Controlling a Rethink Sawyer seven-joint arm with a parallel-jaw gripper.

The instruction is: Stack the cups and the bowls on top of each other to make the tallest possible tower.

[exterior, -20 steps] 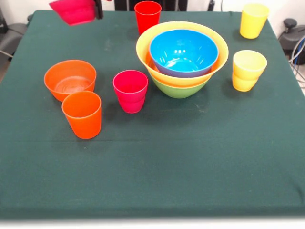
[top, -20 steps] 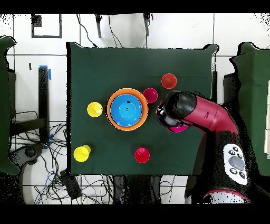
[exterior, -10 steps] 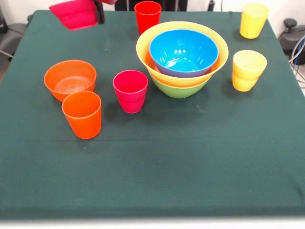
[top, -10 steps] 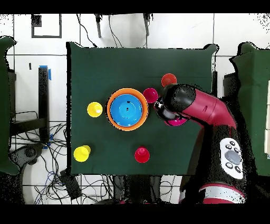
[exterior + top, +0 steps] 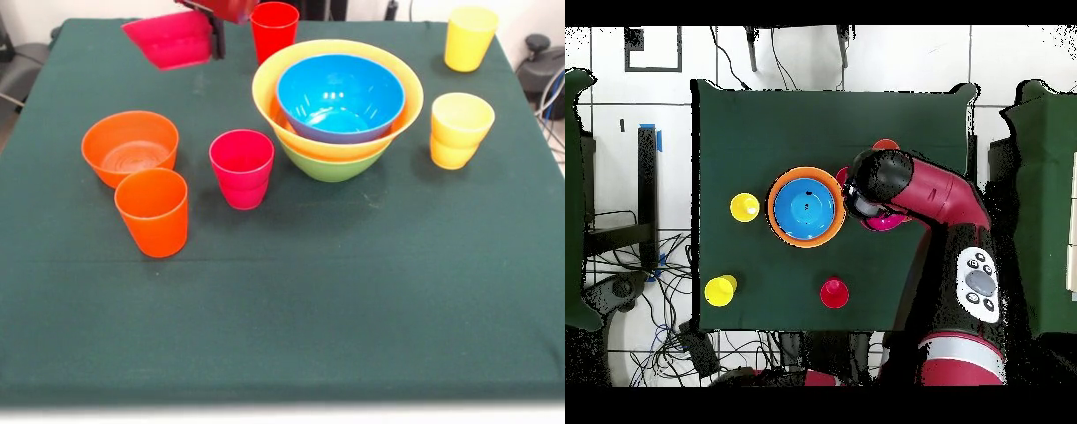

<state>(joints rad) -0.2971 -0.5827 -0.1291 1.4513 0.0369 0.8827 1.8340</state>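
My gripper [image 5: 214,34] comes in at the top edge, shut on the rim of the magenta-pink bowl [image 5: 170,40], and holds it tilted in the air left of the red cup [image 5: 274,30]. The tower [image 5: 337,110] is a green bowl [image 5: 331,165] with the wide yellow bowl [image 5: 267,88] and the blue bowl [image 5: 340,95] nested in it. It stands to the right of the held bowl. In the overhead view my arm [image 5: 883,182] covers the gripper, and the pink bowl [image 5: 884,223] peeks out beside the blue bowl [image 5: 805,207].
An orange bowl [image 5: 130,146], an orange cup [image 5: 153,212] and a magenta-pink cup [image 5: 242,168] stand at the left and middle. Two yellow cups [image 5: 470,37] [image 5: 460,128] stand at the right. The cloth-covered table [image 5: 353,300] shows dark green in front.
My gripper has carried the magenta-pink bowl rightward in the front view, toward the tower, and a little lower. The other cups and bowls have not moved.
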